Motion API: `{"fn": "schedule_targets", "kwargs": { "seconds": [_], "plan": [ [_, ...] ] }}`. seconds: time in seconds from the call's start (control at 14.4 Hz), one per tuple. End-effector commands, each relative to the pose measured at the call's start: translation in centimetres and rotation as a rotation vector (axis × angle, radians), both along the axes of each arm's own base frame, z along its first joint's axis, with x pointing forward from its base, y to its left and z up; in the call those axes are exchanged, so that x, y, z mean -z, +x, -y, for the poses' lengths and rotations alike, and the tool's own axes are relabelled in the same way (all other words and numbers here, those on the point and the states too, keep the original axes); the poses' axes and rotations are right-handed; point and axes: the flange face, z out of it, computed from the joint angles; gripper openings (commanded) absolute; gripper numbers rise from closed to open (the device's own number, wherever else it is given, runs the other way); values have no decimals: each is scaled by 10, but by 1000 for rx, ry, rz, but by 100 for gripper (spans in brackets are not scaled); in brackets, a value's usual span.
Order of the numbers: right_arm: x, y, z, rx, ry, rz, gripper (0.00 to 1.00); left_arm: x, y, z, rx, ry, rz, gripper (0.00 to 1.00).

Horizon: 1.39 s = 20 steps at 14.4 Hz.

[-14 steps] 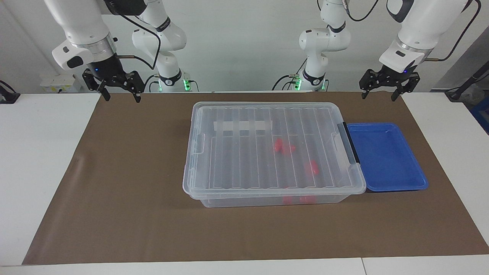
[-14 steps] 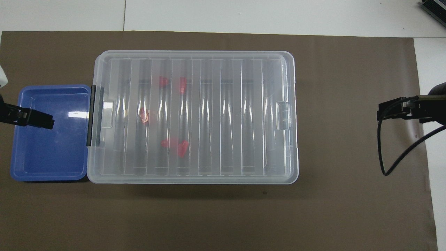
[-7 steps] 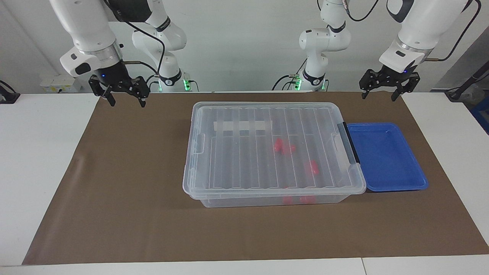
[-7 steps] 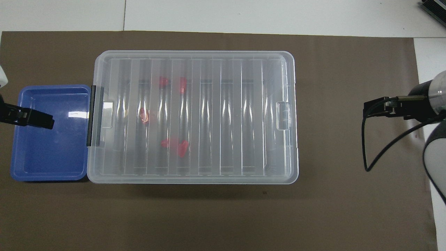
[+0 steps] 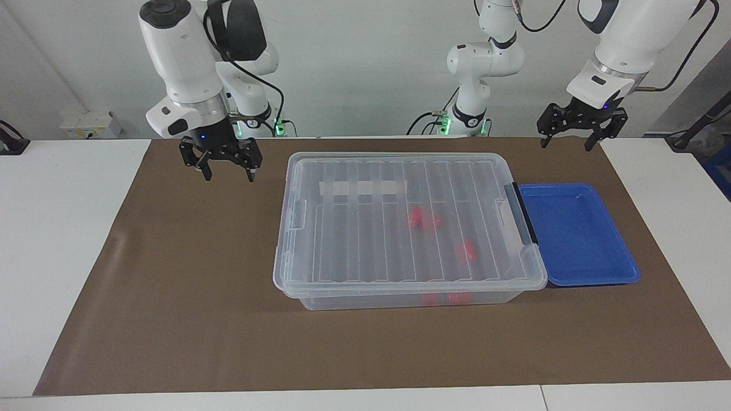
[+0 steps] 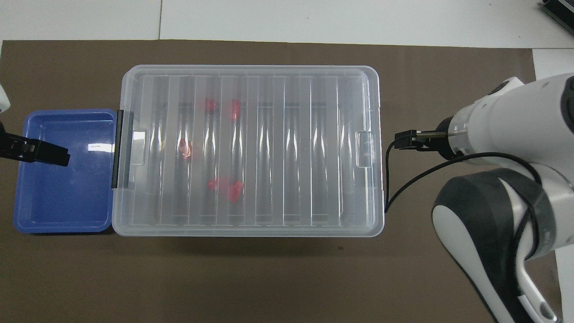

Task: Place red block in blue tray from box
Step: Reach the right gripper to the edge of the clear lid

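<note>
Red block (image 5: 467,250) lies inside the box (image 5: 408,225), under the closed ribbed lid, toward the end that touches the blue tray (image 5: 577,234); several similar red pieces (image 5: 424,219) lie near it in the box, two of them close together nearer to the robots and others against the wall farthest from the robots.

Taking the facing view from one side to the other: the right gripper (image 5: 227,171) hangs in the air over the brown mat (image 5: 188,274) that covers the table (image 5: 63,240), just beside the box's end toward the right arm, its two fingers pointing down and spread wide, with nothing between them. In the overhead view it shows at the end of its arm, next to the box's end.

The box sits in the middle of the mat, its lid still on, with a black clip (image 5: 524,214) on the end toward the left arm.

The blue tray rests on the mat against that clipped end, and it holds nothing.

The left gripper (image 5: 573,142) hangs high, over the tray, fingers wide apart and holding nothing.
</note>
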Motion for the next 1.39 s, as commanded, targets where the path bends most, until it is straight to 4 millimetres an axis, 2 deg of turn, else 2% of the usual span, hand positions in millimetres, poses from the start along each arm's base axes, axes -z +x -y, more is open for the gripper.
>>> {"fn": "schedule_targets", "kwargs": {
  "seconds": [0.0,0.14,0.49,0.91,1.32],
  "plan": [
    [29,8,-17,7,22,7,99,0,-7,-3,7,19,2,100],
    [44,10,-33,-12,24,-3,97,-1,-8,-3,8,19,3,100],
    [63,14,-34,-15,20,-30,95,0,-7,-3,7,19,2,100],
    [69,16,-23,-22,12,-39,95,0,-7,-3,8,19,2,100],
    [72,22,7,-47,4,-45,95,0,-7,-3,8,19,2,100]
  ]
}}
